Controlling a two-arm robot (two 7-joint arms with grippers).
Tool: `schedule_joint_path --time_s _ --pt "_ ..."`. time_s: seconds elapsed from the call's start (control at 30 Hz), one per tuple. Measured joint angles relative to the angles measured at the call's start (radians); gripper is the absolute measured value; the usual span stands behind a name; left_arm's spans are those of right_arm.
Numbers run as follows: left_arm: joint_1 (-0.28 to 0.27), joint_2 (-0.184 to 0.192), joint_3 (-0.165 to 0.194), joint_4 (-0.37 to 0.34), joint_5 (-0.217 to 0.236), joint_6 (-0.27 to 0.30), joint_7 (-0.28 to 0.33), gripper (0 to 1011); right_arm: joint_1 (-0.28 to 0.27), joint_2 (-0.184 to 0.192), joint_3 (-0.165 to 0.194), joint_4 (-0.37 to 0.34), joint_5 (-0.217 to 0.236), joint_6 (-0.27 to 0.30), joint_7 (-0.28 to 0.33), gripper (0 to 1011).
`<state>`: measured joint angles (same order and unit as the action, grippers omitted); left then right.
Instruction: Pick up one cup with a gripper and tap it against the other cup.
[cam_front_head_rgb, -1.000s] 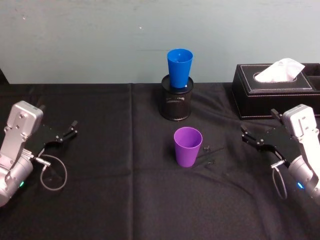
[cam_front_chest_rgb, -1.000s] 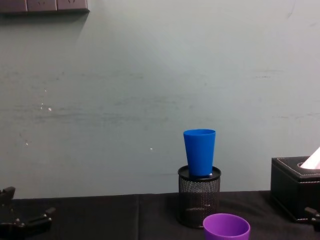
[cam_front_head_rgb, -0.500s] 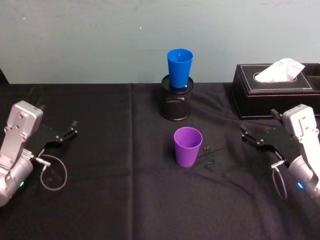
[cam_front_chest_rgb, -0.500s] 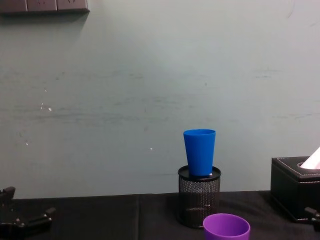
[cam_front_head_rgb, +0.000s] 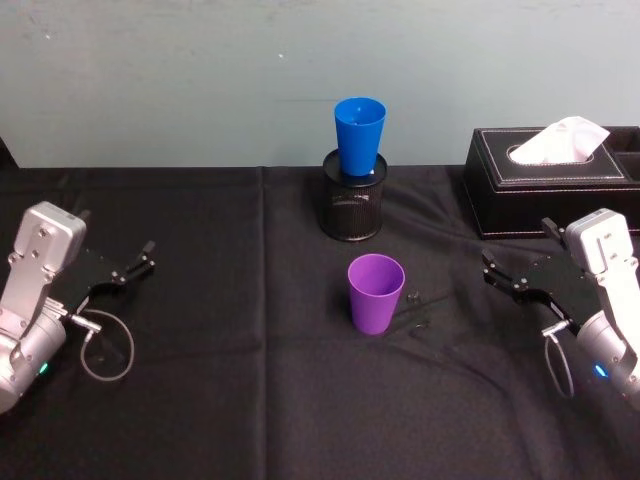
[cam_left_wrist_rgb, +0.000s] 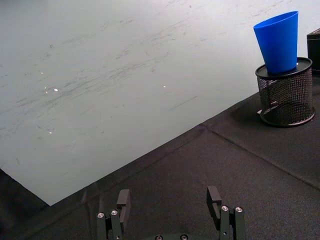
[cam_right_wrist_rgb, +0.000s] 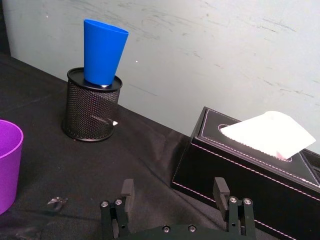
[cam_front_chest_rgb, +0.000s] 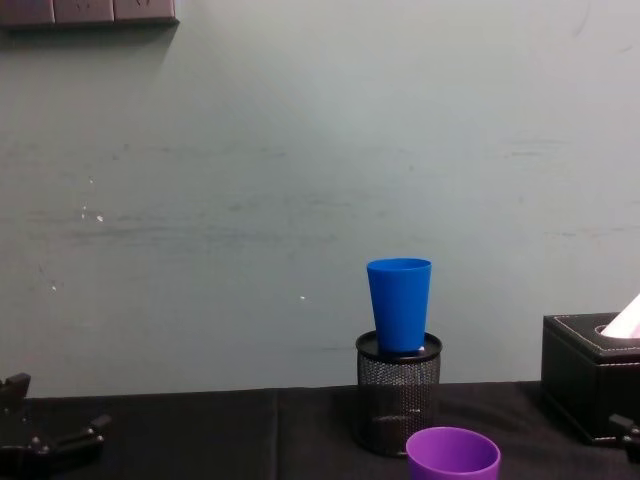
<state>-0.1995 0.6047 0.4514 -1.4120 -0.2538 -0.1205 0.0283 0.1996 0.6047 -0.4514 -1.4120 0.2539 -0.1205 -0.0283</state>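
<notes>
Table (cam_front_head_rgb: 220, 400) was covered in black cloth, with a crease running front to back left of centre. Black mesh pen holder (cam_front_head_rgb: 351, 205) stood upright at rear centre, near the pale wall (cam_front_head_rgb: 150, 80). Black tissue box (cam_front_head_rgb: 555, 200) with white stitching sat rear right, well apart from the holder, white tissue (cam_front_head_rgb: 560, 140) sticking up. Small dark scraps (cam_front_head_rgb: 416, 310) lay mid-table.

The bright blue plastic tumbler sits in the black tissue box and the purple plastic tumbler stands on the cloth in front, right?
No: the head view shows the bright blue plastic tumbler on the black mesh pen holder; the purple plastic tumbler is as said.
</notes>
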Motion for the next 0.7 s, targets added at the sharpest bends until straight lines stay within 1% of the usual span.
schedule_joint_path --time_s 0.7 --pt "0.000 0.000 0.000 0.000 0.000 0.000 0.000 1000 0.000 0.000 0.000 0.000 0.000 0.000 0.000 1003"
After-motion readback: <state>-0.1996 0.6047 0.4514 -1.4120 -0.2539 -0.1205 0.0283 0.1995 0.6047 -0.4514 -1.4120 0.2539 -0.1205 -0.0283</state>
